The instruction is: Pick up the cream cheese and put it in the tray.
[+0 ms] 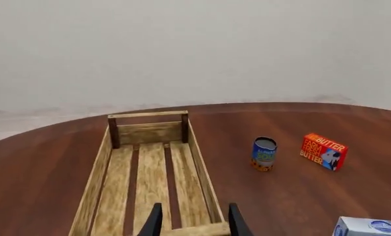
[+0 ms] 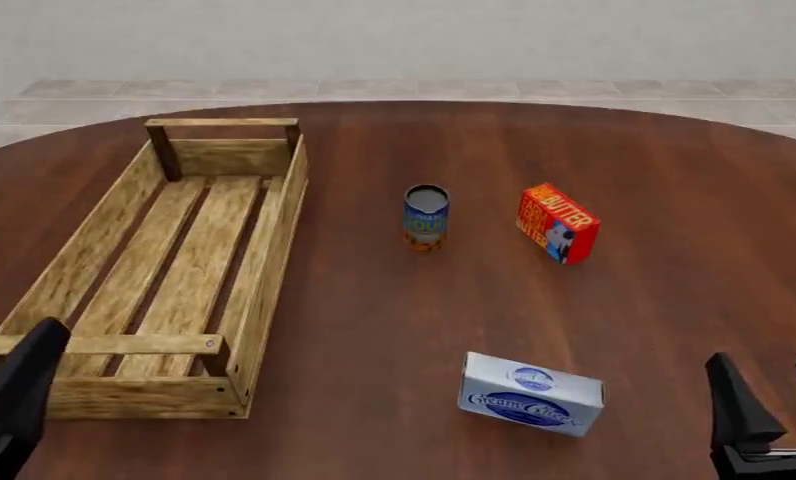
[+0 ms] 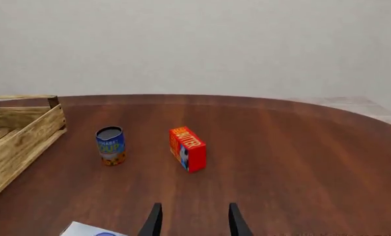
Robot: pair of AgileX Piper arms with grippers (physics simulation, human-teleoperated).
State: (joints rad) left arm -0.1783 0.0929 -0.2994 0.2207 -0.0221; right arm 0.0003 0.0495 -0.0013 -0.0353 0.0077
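Observation:
The cream cheese (image 2: 532, 393), a white carton with a dark blue oval label, lies flat on the table near the front, right of centre. A corner of it shows in the left wrist view (image 1: 369, 227) and in the right wrist view (image 3: 84, 230). The tray (image 2: 105, 235), a long light-wood crate, stands at the left and holds nothing. My left gripper (image 2: 11, 345) hangs open over the tray's near end (image 1: 194, 216). Open as well, my right gripper (image 2: 768, 375) sits at the front right, to the right of the carton and apart from it (image 3: 194, 216).
A blue soup can (image 2: 426, 217) stands upright mid-table. A red and orange butter box (image 2: 558, 222) stands to its right. The round dark-wood table (image 2: 665, 300) ends at a curved far edge, with pale floor beyond.

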